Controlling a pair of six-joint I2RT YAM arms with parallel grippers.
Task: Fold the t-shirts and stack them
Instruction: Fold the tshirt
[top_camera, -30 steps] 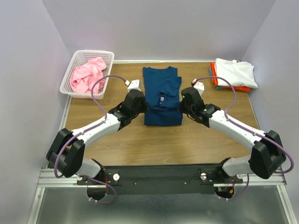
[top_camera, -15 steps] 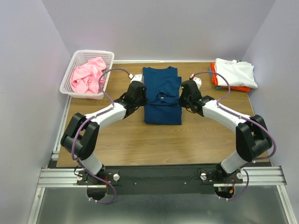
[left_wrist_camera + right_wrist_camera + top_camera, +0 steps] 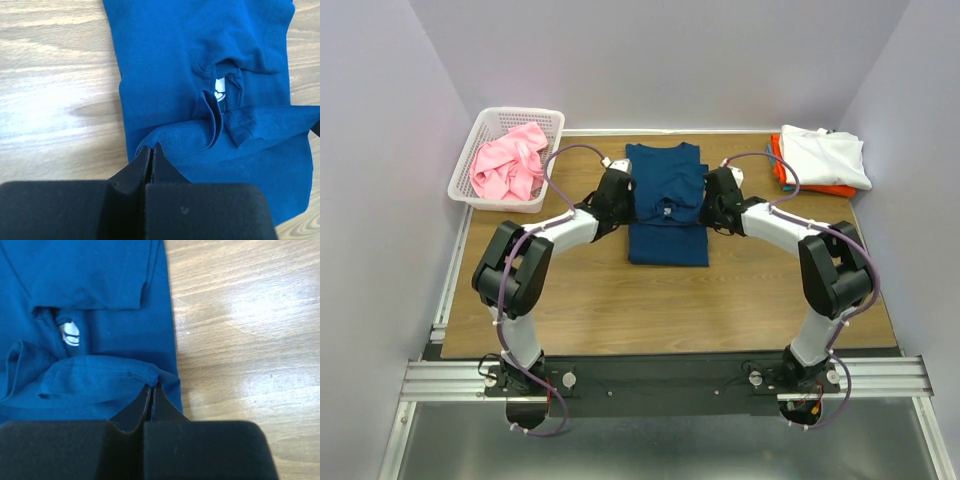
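One navy t-shirt (image 3: 667, 243) on wooden table (image 3: 620, 300), lavender walls (image 3: 660, 60).

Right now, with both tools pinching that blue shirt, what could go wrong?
1. The left tool and right tool each hold only a thin hem edge of the blue shirt; it could slip out and the fold would drop crooked.
2. The cloth between them is bunched near the white print; that wrinkle may get pressed into the fold.
3. If one tool moves farther, the edges may not line up.
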